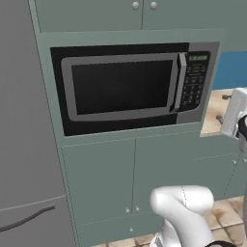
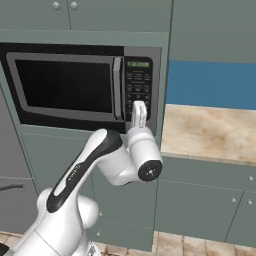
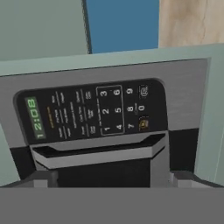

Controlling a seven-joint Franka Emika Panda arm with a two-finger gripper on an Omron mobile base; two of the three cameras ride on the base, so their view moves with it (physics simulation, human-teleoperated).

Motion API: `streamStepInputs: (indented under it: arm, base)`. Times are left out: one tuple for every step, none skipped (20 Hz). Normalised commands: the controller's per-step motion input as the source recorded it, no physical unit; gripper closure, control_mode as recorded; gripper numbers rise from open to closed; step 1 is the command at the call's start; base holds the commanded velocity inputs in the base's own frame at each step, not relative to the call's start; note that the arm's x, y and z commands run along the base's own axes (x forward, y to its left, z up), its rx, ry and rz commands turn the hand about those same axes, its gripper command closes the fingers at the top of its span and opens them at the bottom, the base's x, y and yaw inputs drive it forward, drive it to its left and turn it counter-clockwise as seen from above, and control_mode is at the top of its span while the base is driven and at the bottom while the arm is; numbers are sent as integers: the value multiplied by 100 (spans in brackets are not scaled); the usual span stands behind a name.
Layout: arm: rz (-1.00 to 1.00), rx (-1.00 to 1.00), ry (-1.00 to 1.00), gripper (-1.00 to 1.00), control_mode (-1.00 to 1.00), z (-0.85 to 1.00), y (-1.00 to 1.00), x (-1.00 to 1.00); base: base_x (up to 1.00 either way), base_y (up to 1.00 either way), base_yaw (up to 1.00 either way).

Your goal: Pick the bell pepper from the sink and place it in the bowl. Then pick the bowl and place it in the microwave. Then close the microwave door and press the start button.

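The microwave sits built into the green cabinetry with its door shut, the window dark and the vertical handle beside the keypad. My gripper hovers just in front of the keypad's lower part, rolled sideways, its two dark fingertips spread one above the other with nothing between them. Close up in the hand view, the keypad lies turned on its side, with the clock reading 12:08 and the handle below it. The bell pepper, bowl and sink are out of view.
A wooden counter with a blue backsplash lies right of the microwave. Green cabinet doors run below and above. A tall grey fridge stands to the left.
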Motion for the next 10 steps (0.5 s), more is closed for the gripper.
streamStepInputs:
  arm:
    - [0, 0, 0, -100, -100, -12, 0, 41]
    - [0, 0, 0, 100, -100, -19, 0, 46]
    - [0, 0, 0, 100, -100, -21, 1, 49]
    - [0, 0, 0, 100, -100, -20, 1, 49]
    - [0, 0, 0, 100, -100, -16, 0, 39]
    - [0, 0, 0, 100, -100, -11, 0, 24]
    - [0, 0, 0, 100, -100, -8, 0, 9]
    - [0, 0, 0, 100, -100, -13, 0, 16]
    - [0, 0, 0, 100, -100, -9, 0, 16]
    - [0, 0, 0, 100, -100, -7, 0, 30]
  base:
    - [0, 0, 0]
    - [0, 0, 0]
    - [0, 0, 0]
    - [0, 0, 0]
    - [0, 0, 0]
    - [0, 0, 0]
    - [0, 0, 0]
    - [0, 0, 0]
    - [0, 0, 0]
    - [0, 0, 0]
